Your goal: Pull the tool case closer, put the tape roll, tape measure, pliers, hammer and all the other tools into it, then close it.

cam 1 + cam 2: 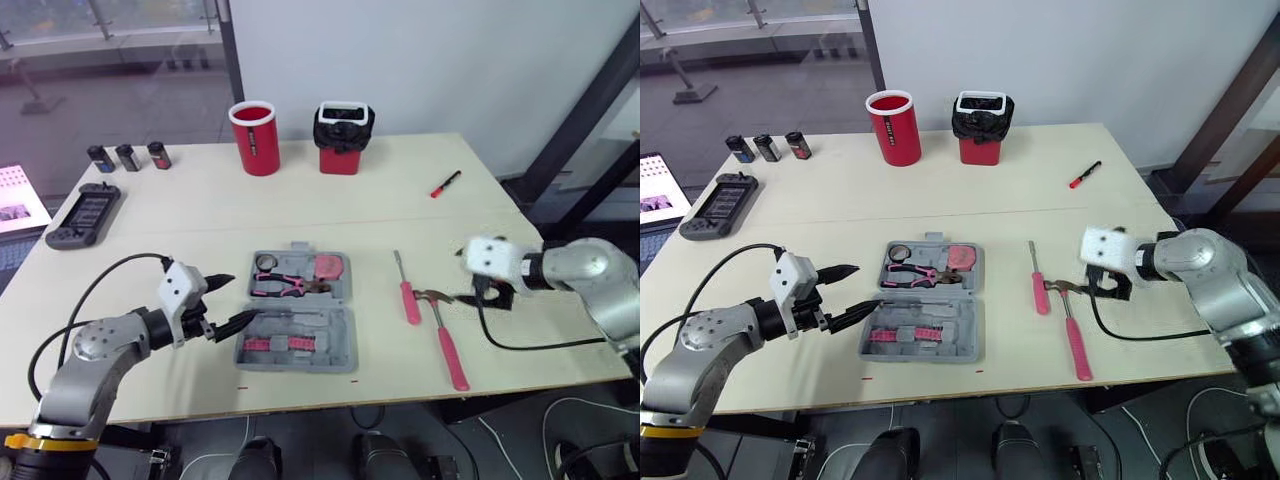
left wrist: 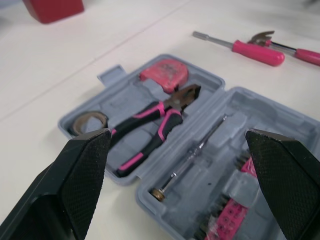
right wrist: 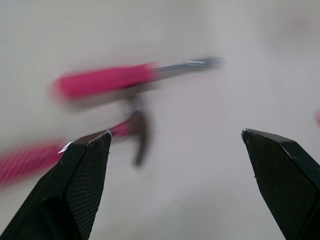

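Room is lying open on the table (image 1: 400, 205) beyond the open tool case (image 1: 300, 340), which is sitting near the front edge with the pliers (image 1: 285, 287) inside. The hammer (image 1: 448, 345) is lying to its right. I'm holding the left gripper (image 1: 238, 298) spread at the case's left rim and the right gripper (image 3: 175, 137) spread, seemingly over the hammer's head.

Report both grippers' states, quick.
Left gripper: open, empty, beside the tool case.
Right gripper: open, empty, near the hammer.

Two red containers (image 1: 255, 138) (image 1: 344, 145), three small dark canisters (image 1: 97, 157) (image 1: 127, 156) (image 1: 159, 154), perhaps two screwdrivers (image 1: 408, 290) (image 2: 192, 152), one hammer (image 1: 447, 340), one tool case (image 1: 296, 366).
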Robot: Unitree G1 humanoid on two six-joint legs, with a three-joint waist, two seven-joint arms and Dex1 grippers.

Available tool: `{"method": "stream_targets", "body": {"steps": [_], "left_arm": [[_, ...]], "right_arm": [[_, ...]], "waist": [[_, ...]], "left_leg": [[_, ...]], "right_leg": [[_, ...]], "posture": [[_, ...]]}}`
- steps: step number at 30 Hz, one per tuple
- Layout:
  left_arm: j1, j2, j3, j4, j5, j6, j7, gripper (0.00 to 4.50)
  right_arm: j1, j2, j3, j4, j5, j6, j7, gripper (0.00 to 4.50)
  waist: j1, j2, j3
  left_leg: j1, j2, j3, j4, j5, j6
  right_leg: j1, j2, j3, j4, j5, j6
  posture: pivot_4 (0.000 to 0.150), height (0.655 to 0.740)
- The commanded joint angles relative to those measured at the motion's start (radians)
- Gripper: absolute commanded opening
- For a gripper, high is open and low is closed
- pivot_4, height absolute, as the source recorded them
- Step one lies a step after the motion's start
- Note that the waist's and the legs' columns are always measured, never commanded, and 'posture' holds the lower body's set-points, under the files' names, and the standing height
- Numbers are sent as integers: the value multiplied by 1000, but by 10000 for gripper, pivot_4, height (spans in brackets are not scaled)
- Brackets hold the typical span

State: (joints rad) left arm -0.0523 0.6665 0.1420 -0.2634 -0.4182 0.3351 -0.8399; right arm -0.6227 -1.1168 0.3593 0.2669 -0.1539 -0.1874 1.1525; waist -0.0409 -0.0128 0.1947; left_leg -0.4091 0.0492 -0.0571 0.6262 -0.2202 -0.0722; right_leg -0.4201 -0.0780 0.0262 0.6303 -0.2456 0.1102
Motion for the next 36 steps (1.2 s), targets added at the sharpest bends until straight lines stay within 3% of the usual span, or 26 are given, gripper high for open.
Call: {"method": "stream_targets", "body": {"steps": [1, 5, 12, 21, 24, 31, 32, 36], "left_arm": [[21, 6, 27, -54, -4, 11, 27, 45000], [51, -1, 40, -94, -9, 26, 61, 45000], [94, 7, 80, -126, -15, 33, 87, 45000], [176, -22, 117, -220, -46, 56, 136, 45000], [184, -17, 126, -220, -42, 54, 140, 45000], [189, -16, 113, -226, -26, 46, 139, 45000], [187, -18, 110, -223, -25, 45, 140, 45000], [176, -25, 90, -208, -17, 36, 136, 45000]], "right_arm": [[-142, 18, 118, 218, -207, -411, 20, 44104], [-312, 111, 256, 467, -447, -732, -118, 44104], [-456, 221, 387, 661, -713, -929, -349, 44104], [-487, 325, 470, 754, -791, -1024, -390, 44104], [-505, 350, 501, 776, -849, -1011, -428, 35976], [-522, 349, 518, 822, -864, -1034, -395, 2772], [-522, 345, 516, 825, -856, -1038, -378, 492], [-528, 287, 477, 831, -736, -1081, -232, 492]], "waist": [[-5, 0, 1], [-14, -1, 1], [-15, 0, 2], [-14, -1, 1], [-15, -2, 0], [-30, -3, 0], [-29, -3, 0], [-21, -2, 1]], "left_leg": [[0, 0, 0, 0, 0, 0], [0, 0, 0, 0, 0, 0], [0, 0, 0, -1, 0, 0], [2, 0, 0, -1, 0, 0], [5, 0, -1, 0, 0, 0], [18, 0, -1, -4, 0, 0], [18, 0, -1, -5, 0, 0], [18, 0, -1, -6, 0, 0]], "right_leg": [[0, 0, 0, 0, 0, 0], [-1, 0, 0, 1, 2, -3], [-1, 0, 1, 1, 2, -4], [1, 0, 1, 2, 2, -4], [4, 1, 1, 2, 3, -5], [16, 0, 1, 1, 2, -5], [15, 0, 1, 1, 2, -5], [15, 0, 1, 1, 2, -5]], "posture": [[1500, 7400], [1500, 7400], [1500, 7400], [1500, 7400], [1500, 7400], [1500, 7400], [1500, 7400], [1500, 7400]]}}
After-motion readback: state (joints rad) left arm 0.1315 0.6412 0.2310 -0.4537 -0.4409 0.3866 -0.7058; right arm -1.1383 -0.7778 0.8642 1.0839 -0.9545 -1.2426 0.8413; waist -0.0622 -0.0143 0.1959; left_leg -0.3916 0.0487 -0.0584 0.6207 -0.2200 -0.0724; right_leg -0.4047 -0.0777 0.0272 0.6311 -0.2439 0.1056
